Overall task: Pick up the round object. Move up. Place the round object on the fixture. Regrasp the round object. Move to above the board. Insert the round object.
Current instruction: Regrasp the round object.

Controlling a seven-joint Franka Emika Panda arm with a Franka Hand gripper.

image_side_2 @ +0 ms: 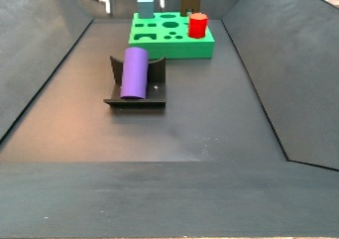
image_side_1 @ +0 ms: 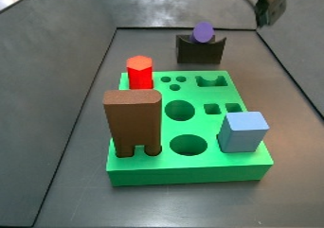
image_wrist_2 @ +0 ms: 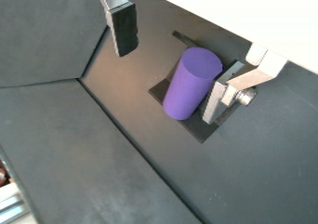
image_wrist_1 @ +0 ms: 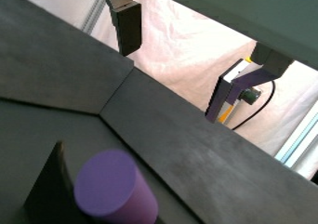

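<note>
Both my fingers (image_wrist_2: 122, 28) stand wide apart and empty, my gripper (image_wrist_2: 187, 51) raised above the round object (image_wrist_2: 191, 82); it rests cradled in the fixture (image_side_2: 135, 95), ready for regrasping.

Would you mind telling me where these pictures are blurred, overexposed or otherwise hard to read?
In a wrist view, the bright backdrop behind the gripper is washed out and the round object looks soft. In a side view, the gripper is a dark blur at the frame edge, while the board is sharp. In a side view, the fixture is evenly lit.
</note>
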